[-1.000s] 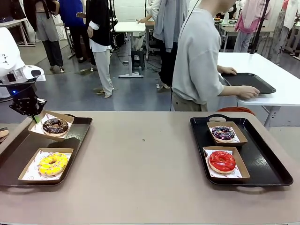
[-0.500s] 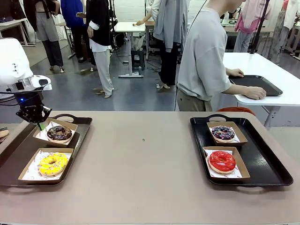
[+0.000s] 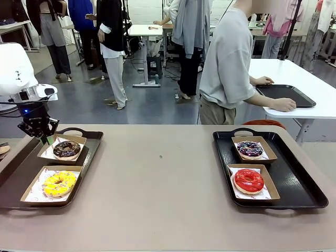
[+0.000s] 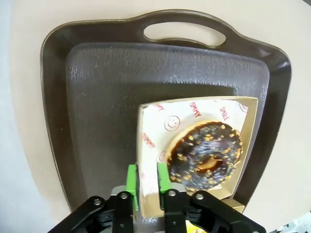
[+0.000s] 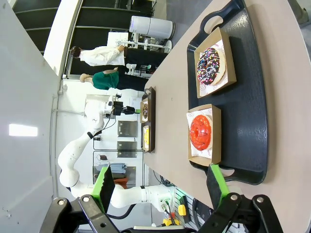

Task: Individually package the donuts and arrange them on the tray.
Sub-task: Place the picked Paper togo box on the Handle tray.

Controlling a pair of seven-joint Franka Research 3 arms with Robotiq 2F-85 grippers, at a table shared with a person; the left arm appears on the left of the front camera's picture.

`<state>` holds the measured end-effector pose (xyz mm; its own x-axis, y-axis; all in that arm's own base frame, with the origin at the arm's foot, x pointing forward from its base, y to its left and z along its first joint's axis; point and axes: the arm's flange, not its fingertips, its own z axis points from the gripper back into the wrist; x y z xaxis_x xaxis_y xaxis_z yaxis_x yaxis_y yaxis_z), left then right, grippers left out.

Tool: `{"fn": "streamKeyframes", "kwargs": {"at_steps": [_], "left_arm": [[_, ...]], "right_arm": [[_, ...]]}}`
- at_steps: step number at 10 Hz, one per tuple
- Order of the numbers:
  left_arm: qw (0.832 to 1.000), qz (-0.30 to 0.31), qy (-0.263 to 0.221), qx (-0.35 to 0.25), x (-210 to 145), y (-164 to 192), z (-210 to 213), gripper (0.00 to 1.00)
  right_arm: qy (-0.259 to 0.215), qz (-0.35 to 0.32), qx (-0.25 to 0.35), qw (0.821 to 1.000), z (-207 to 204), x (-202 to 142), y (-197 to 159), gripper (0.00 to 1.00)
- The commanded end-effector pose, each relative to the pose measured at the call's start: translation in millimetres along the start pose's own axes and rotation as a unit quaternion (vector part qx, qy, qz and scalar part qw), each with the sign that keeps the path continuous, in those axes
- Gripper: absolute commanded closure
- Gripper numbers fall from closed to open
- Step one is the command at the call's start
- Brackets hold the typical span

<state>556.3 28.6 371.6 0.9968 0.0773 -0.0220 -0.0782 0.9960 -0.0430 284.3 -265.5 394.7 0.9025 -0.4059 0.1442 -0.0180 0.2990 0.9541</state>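
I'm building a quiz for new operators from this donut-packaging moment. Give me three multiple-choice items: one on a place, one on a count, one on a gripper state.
1. Where is the red donut?
A. left tray
B. right tray
C. bare table

2. How many donuts sit on the left tray?
A. one
B. two
C. three

3. What is the left gripper doing?
A. pinching the edge of the chocolate donut's box
B. hanging open over the yellow donut
C. holding a tray handle

Answers: 1 B, it lies in a box on the right tray. 2 B, the chocolate donut and the yellow donut. 3 A, its green pads clamp the box wall.
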Motion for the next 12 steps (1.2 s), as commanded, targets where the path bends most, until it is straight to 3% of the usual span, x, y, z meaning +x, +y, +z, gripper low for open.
{"fn": "streamKeyframes", "kwargs": {"at_steps": [1,2,3,5,8,12], "left_arm": [[1.000,0.004,0.002,0.002,2.8,0.6,4.0,0.00],[1.000,0.005,0.000,0.001,1.7,2.7,7.6,0.00],[1.000,0.006,0.000,-0.002,1.0,4.2,10.2,0.18],[1.000,0.005,0.002,-0.003,-0.4,4.6,11.7,0.00],[0.999,-0.016,0.014,-0.027,-5.4,5.5,14.6,0.00],[0.979,-0.082,0.017,-0.185,-61.1,51.8,58.8,0.00]], "right_arm": [[0.003,0.000,-0.001,1.000,0.2,-2.6,2.2,0.00],[0.003,0.000,-0.001,1.000,0.2,-2.6,2.2,0.00],[0.003,0.000,-0.001,1.000,0.2,-2.6,2.2,0.00],[0.003,0.000,-0.001,1.000,0.2,-2.6,2.2,0.00],[0.003,0.000,-0.001,1.000,0.2,-2.6,2.2,0.00],[0.003,0.000,-0.001,1.000,0.2,-2.6,2.2,0.00]]}}
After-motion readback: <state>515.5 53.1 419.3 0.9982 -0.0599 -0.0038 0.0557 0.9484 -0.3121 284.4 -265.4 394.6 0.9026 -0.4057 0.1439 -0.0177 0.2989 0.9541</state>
